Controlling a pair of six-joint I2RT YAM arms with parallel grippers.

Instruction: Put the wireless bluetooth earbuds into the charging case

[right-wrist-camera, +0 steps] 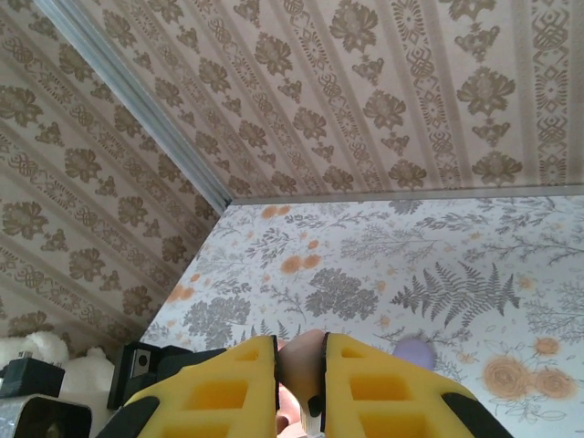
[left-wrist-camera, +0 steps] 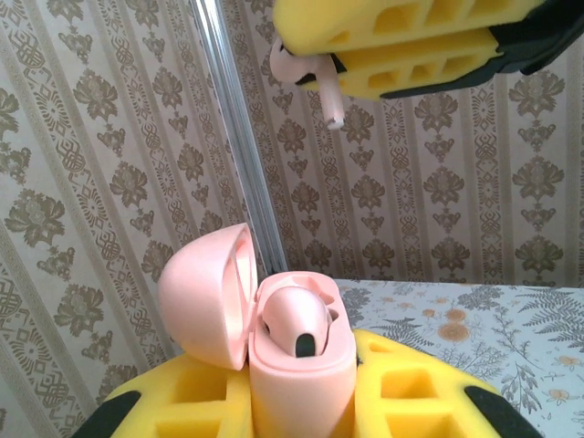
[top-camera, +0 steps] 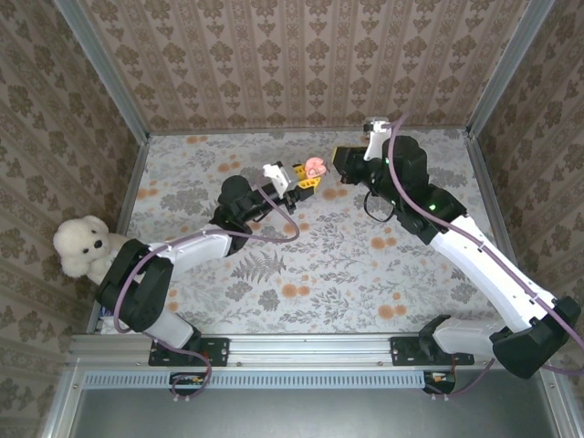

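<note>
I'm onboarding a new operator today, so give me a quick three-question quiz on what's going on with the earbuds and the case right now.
1. True or false: the lid of the pink charging case in the left tool is shut.
2. What does the right tool grip? A) a pink earbud B) the case's lid C) nothing
3. Fill in: in the left wrist view, ___ earbud can be seen sitting in the case.

Key:
1. False, the lid stands open.
2. A.
3. One, the seated earbud.
</note>
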